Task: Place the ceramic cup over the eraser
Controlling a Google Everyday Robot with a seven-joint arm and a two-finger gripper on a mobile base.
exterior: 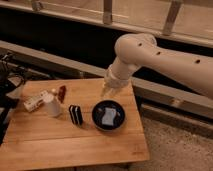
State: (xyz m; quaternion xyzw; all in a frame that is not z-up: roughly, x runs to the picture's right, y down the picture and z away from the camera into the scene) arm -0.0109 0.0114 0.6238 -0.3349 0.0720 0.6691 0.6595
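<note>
On the wooden table (75, 145), the ceramic cup (52, 106) stands well apart from the hand (109, 91), grip unclear.

No legible text, even on the bottle label (33, 103); gripper (106, 91) above far edge of the table (75, 146).

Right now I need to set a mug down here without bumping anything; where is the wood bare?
The widest bare wood is the table's front strip, in front of the eraser and black bowl. The back left is crowded: ceramic cup, bottle, dark red item. The gripper hangs over the back edge, behind the bowl.
</note>
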